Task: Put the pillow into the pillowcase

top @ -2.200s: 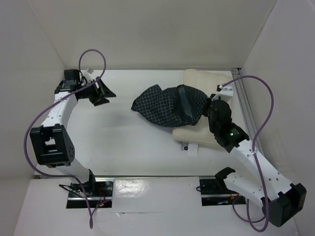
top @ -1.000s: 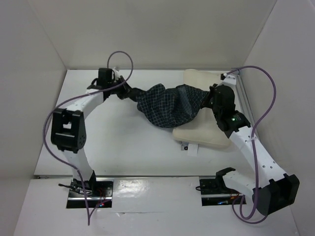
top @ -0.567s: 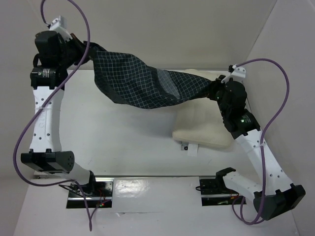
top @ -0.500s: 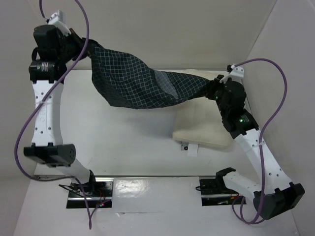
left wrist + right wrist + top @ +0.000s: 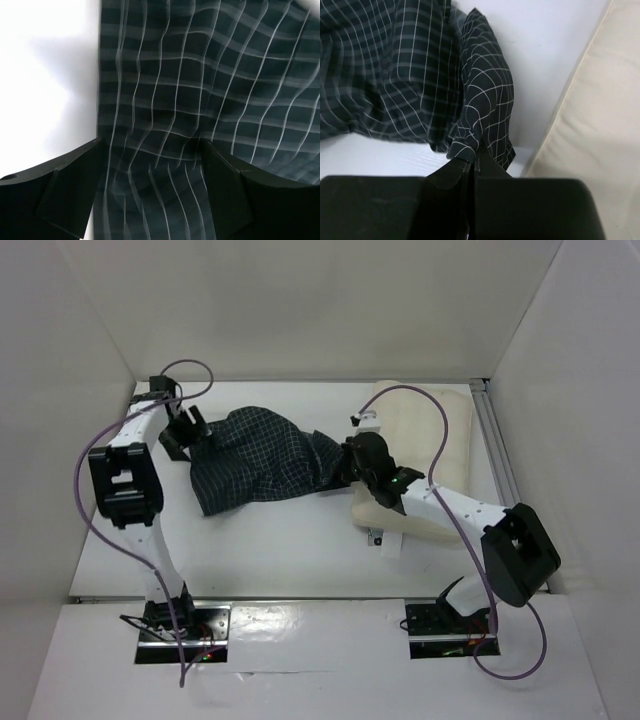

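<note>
With the left gripper [image 5: 151, 150] open over one end of the pillowcase [image 5: 255, 455], which lies crumpled on the table [image 5: 280, 550] beside the pillow [image 5: 430, 420], only the right gripper [image 5: 472, 160] pinches the cloth, so the opening may collapse or slip free.

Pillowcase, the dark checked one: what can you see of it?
The dark navy cloth pillowcase with thin pale grid lines lies crumpled and floppy on the white table, left of the cream pillow. The right gripper is shut on its right edge; the left gripper stands open over its left end.
</note>
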{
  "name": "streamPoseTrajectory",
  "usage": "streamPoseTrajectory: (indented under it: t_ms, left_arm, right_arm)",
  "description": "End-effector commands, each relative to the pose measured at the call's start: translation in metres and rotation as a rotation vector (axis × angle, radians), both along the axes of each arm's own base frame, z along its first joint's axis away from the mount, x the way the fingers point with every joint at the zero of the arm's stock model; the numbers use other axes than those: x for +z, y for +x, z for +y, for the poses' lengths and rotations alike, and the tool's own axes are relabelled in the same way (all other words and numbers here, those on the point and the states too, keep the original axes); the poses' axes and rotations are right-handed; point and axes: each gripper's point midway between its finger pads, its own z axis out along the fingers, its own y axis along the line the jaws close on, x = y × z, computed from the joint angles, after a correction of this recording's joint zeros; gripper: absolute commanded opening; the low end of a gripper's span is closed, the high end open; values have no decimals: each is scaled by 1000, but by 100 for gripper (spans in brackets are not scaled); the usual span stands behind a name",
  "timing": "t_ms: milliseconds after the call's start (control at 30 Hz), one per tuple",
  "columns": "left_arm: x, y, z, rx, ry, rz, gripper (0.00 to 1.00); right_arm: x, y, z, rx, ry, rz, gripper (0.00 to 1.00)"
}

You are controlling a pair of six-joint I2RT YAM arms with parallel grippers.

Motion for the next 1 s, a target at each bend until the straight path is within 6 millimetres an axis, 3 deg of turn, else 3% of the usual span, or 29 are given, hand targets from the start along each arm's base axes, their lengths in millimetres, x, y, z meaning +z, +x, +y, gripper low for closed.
streamPoseTrajectory:
  t_ms: [0, 33, 67, 100, 133, 233, 267, 333, 367, 467, 600, 700, 767, 867, 900, 933, 967]
  left_arm:
    - [146, -30, 5, 74, 103, -331, 89]
    - [115, -55, 7, 112, 97, -245, 89]
    - [123, -71, 7, 137, 100, -268, 89]
    - [113, -83, 12, 173, 90, -251, 89]
    - [83, -99, 10, 209, 55, -201, 91]
    - [56, -119, -5, 235, -47, -144, 92]
    - [38, -131, -21, 207, -126, -102, 93]
    - [20, -141, -36, 186, -179, -58, 95]
    - [0, -153, -39, 201, -190, 6, 97]
    - [-28, -176, -48, 222, -209, 100, 98]
    - [-45, -184, -54, 262, -248, 119, 98]
    - [-55, -181, -58, 264, -273, 129, 93]
    - [-60, -179, -57, 264, -273, 129, 83]
    - [-48, -159, -55, 243, -276, 72, 8]
    - [-33, -141, -50, 221, -278, 26, 0]
    - [-20, -127, -47, 202, -268, -20, 0]
    - [-10, -117, -40, 204, -270, -36, 0]
  right_arm:
    - [44, 16, 5, -50, 79, -123, 0]
    - [44, 13, 10, -42, 88, -120, 0]
    - [41, 12, 9, -41, 80, -111, 0]
    - [37, 12, 10, -41, 73, -102, 0]
    - [35, 8, 14, -33, 76, -92, 0]
    - [40, 6, 24, -12, 84, -99, 0]
    - [38, 5, 23, -7, 68, -94, 0]
    - [42, 6, 30, 4, 69, -95, 0]
    - [42, 6, 30, 4, 69, -95, 0]
    - [50, 7, 30, 8, 73, -113, 0]
    - [66, 12, 31, 8, 71, -143, 0]
    - [64, 13, 32, 8, 65, -136, 0]
    - [64, 15, 33, 12, 57, -139, 0]
    - [78, 20, 32, 0, 54, -176, 0]
    - [83, 25, 32, -3, 38, -193, 0]
    - [79, 26, 32, 6, 15, -192, 0]
    - [93, 32, 29, 1, 13, -221, 0]
